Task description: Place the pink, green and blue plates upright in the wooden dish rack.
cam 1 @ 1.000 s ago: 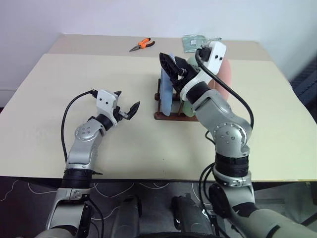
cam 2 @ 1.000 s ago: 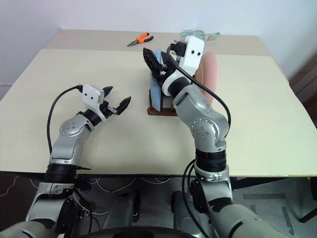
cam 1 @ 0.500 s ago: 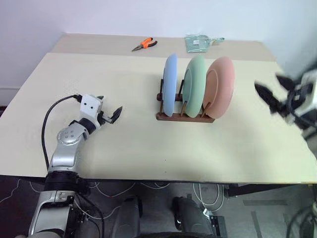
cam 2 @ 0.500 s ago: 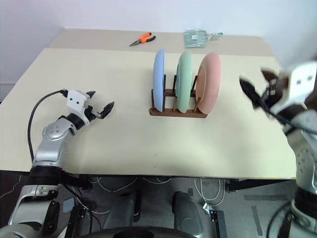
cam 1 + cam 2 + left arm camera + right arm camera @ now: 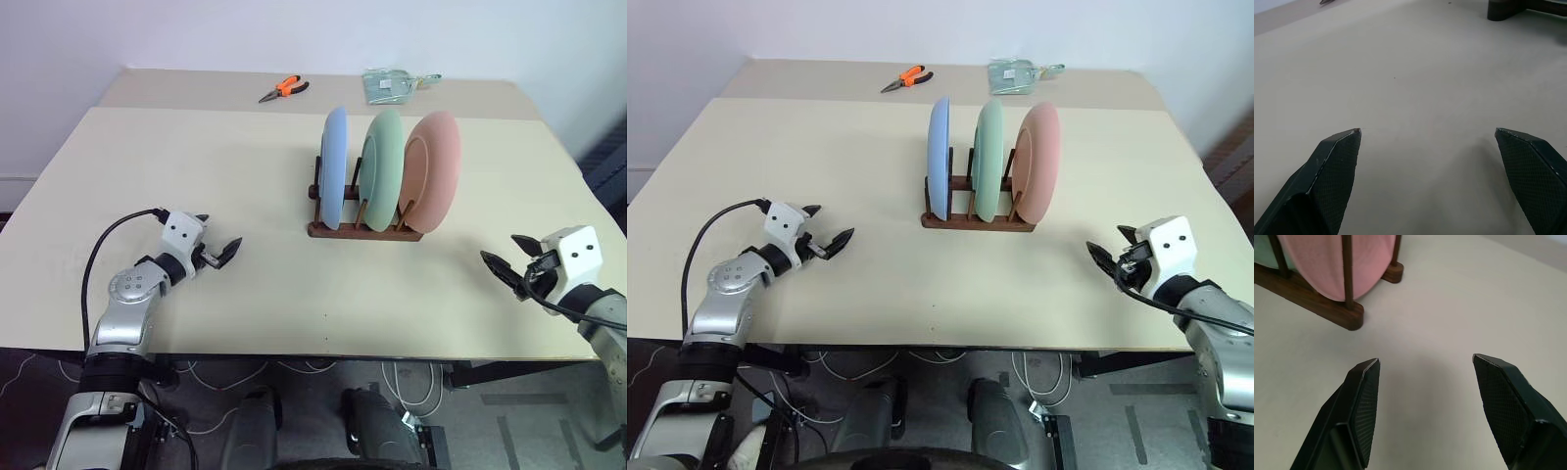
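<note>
All three plates stand in the rack (image 5: 364, 231), midway between both grippers (image 5: 223, 251) (image 5: 502, 262), each spread and empty

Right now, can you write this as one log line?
blue plate, green plate, pink plate: upright in rack | hands: open, empty

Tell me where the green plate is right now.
In the head views the green plate stands upright in the middle of the wooden dish rack, between the blue plate on its left and the pink plate on its right.
</note>
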`<state>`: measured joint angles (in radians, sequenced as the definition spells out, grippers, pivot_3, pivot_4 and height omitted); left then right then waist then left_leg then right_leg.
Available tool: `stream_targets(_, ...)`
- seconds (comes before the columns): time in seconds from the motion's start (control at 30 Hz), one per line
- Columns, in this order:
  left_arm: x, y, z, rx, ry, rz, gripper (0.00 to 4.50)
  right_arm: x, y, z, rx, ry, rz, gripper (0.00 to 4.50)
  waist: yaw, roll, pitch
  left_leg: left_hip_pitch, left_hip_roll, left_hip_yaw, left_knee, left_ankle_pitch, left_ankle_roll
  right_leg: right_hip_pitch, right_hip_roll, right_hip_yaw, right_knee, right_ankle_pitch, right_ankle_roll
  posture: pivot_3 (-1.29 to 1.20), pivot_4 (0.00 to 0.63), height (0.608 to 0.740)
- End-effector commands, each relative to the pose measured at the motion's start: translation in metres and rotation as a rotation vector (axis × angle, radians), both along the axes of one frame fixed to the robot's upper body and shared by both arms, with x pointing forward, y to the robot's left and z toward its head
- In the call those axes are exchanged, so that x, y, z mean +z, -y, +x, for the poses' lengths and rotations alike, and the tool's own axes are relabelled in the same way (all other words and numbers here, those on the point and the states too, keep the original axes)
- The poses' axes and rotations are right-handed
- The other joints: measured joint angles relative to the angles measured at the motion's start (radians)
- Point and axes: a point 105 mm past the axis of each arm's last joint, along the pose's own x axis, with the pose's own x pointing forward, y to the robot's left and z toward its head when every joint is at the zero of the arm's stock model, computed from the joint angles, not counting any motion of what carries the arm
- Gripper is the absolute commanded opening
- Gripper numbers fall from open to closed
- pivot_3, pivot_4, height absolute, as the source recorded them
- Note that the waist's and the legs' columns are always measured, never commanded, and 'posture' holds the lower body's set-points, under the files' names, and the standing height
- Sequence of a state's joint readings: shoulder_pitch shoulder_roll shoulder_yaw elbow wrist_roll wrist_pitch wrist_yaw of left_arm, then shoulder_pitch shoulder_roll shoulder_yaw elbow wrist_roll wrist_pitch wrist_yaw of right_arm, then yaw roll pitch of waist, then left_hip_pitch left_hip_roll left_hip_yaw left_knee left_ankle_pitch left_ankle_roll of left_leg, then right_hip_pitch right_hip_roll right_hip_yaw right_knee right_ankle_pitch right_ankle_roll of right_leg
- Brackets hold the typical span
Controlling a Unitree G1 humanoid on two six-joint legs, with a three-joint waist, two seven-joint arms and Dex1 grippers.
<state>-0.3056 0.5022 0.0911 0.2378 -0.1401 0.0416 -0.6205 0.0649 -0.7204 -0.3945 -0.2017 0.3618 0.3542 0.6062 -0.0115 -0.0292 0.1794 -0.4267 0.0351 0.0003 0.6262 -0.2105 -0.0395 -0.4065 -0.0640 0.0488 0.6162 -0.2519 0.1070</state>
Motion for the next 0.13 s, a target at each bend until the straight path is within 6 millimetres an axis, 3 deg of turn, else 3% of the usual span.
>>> stream_targets(0.03,0.0096,0.0009,-0.0065,-0.003,0.033,0.006,4.50,0.0012,0.0005,0.0050,0.008,0.032,-0.001,3.06,0.000,0.000,0.000,0.000,0.000,0.000,0.000,0.000,0.000,0.000,0.000,0.000,0.000,0.000,0.000,0.00,0.150,0.726)
stream_targets(0.13,0.0126,0.0021,-0.0099,0.019,0.047,-0.003,4.50,0.0028,0.0044,0.0132,0.011,0.038,0.000,3.06,-0.001,0.000,0.000,0.000,0.000,0.000,0.000,0.000,0.000,0.000,0.000,0.000,0.000,0.000,0.000,0.00,0.150,0.726)
